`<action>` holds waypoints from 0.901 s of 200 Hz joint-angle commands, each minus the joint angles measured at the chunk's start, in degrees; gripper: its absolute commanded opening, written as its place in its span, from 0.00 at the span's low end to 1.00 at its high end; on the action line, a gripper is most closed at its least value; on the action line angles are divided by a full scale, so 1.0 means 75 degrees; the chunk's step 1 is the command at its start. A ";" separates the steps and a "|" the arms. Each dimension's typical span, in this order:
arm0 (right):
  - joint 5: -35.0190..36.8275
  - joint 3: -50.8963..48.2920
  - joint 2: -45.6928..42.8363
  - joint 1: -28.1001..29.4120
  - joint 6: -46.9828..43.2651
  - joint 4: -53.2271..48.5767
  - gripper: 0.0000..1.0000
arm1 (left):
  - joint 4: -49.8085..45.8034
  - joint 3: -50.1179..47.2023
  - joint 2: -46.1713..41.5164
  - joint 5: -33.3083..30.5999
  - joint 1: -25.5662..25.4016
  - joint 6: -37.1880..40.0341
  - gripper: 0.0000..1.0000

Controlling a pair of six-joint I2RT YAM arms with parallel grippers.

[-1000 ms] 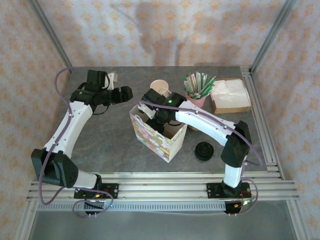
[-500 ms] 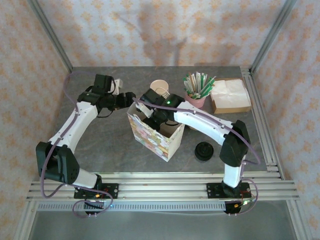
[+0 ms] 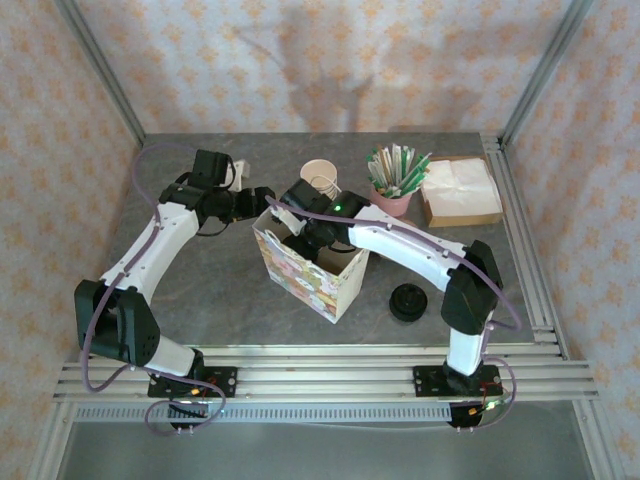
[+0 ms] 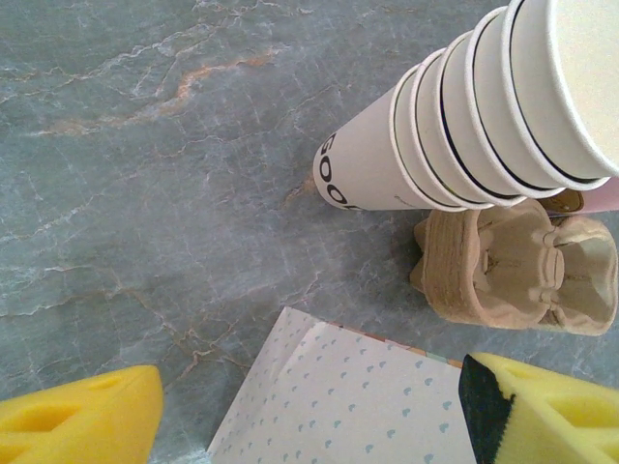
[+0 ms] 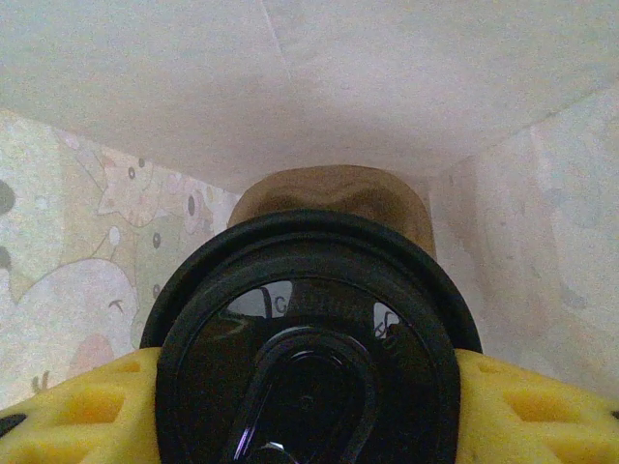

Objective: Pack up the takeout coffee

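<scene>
Right gripper (image 5: 308,406) is clamped on the coffee cup (image 5: 308,324), now sitting lower inside the paper bag (image 3: 300,278). Left gripper (image 4: 309,418) has slid over to the bag's corner, jaws wide open.

In the top view the left arm (image 3: 145,250) rises from the lower left and bends toward centre; the left gripper (image 3: 262,198) points right with jaws spread wide, and in its wrist view the yellow pads (image 4: 77,416) sit in the bottom corners. The right arm (image 3: 410,245) arcs from lower right to centre, and the right gripper (image 3: 312,232) angles down, clamped on the takeout coffee (image 5: 305,338)
</scene>
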 commanded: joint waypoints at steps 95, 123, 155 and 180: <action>-0.0155 -0.0786 0.0319 0.0009 0.0164 -0.0425 0.31 | -0.0149 0.0079 -0.0035 -0.0230 -0.0166 0.0247 0.81; -0.0140 -0.0850 0.0325 0.0009 0.0164 -0.0391 0.31 | -0.0057 0.0044 -0.0058 -0.0297 -0.0171 0.0177 0.81; -0.0174 -0.0897 0.0299 0.0006 0.0185 -0.0342 0.31 | -0.0027 0.0031 -0.0042 -0.0350 -0.0163 0.0145 0.81; -0.0201 -0.0962 0.0272 0.0001 0.0199 -0.0262 0.31 | -0.0070 0.0027 -0.0036 -0.0383 -0.0174 0.0158 0.81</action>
